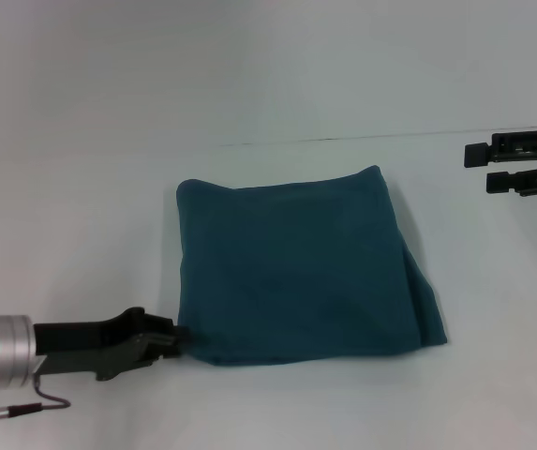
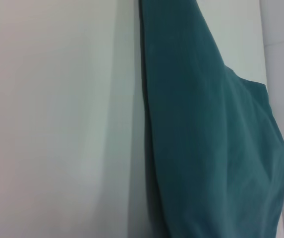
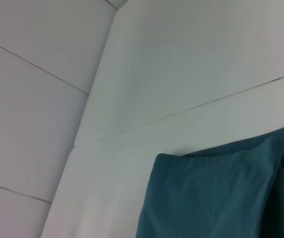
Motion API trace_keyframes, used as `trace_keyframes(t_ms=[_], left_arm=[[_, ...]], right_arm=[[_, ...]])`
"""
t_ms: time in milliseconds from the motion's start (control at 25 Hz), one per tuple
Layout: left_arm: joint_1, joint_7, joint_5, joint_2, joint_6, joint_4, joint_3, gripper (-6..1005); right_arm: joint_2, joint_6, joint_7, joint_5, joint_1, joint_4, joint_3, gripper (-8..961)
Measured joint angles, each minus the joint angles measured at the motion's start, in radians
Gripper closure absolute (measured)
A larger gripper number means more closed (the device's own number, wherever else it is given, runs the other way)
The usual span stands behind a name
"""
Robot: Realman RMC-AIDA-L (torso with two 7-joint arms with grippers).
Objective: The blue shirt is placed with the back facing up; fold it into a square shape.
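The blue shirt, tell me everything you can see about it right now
The blue shirt is plain dark teal soft fabric, folded into a roughly square bundle lying flat on the white table. No lettering shows. Layered edges peek out along its right side, where the near corner juts outward. The left gripper sits at its near left corner, touching the cloth. The right gripper hangs apart, open, to the far right.

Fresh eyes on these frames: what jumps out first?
The blue shirt, already folded into a rough square, lies mid-table as the only colour on the white table. The left gripper sits at the shirt's near-left corner, low on the table. The right gripper hangs open, off at the far right, apart from the cloth.
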Motion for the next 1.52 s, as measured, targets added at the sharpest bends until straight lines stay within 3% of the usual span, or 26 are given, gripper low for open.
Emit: trace_keyframes(t_ms=[160, 400, 600, 720, 760, 840, 960, 1200, 1520], left_arm=[[0.020, -0.009, 0.060, 0.002, 0.034, 0.041, -0.017, 916], [0.053, 0.038, 0.098, 0.012, 0.156, 0.120, -0.146, 693], [0.073, 0.299, 0.041, 0.010, 0.340, 0.209, -0.165, 485], [0.069, 0.392, 0.037, 0.011, 0.405, 0.239, -0.166, 246], [0.064, 0.404, 0.037, 0.014, 0.411, 0.244, -0.165, 236], [0.054, 0.415, 0.040, 0.024, 0.421, 0.245, -0.163, 217], [0.041, 0.453, 0.045, 0.036, 0.436, 0.247, -0.160, 188], [0.036, 0.582, 0.046, 0.033, 0.443, 0.252, -0.136, 195], [0.038, 0.661, 0.048, 0.017, 0.439, 0.245, -0.092, 198]], right_arm=[[0.000, 0.001, 0.000, 0.000, 0.000, 0.000, 0.000, 97], [-0.003, -0.001, -0.007, -0.005, 0.005, -0.001, -0.010, 96], [-0.005, -0.010, -0.137, -0.009, 0.005, -0.004, -0.071, 96], [0.000, -0.051, -0.263, -0.009, 0.002, -0.018, -0.127, 97], [0.003, -0.069, -0.302, -0.009, 0.002, -0.025, -0.143, 97], [0.019, -0.108, -0.393, -0.010, -0.004, -0.045, -0.177, 97], [0.064, -0.132, -0.481, -0.018, -0.018, -0.092, -0.211, 97], [0.148, -0.160, -0.568, -0.097, -0.015, -0.155, -0.224, 96], [0.207, -0.164, -0.603, -0.123, -0.004, -0.149, -0.288, 96]])
